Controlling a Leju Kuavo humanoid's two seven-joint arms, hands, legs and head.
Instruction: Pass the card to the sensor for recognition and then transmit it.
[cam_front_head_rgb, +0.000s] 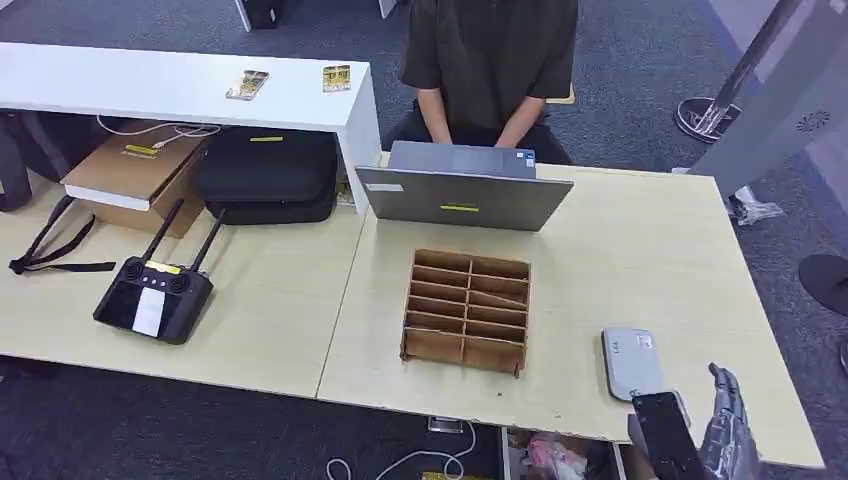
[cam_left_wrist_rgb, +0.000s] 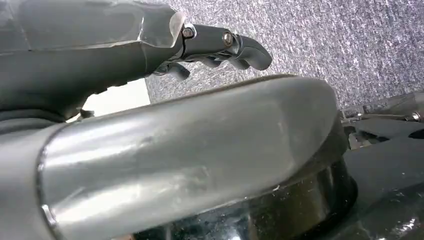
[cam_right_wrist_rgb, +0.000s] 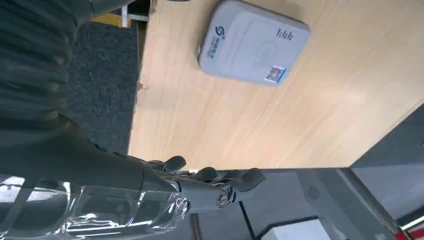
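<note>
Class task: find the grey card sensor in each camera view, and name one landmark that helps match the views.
Head view: sensor lies flat on the table, near its front right edge.
Left wrist view: not in it.
Right wrist view: sensor on the tabletop.
Shared landmark: the right hand, close by.

head view high over table (cam_front_head_rgb: 640, 250), right wrist close above (shared)

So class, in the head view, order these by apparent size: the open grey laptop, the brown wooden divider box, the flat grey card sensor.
Largest to smallest:
1. Open grey laptop
2. Brown wooden divider box
3. Flat grey card sensor
</note>
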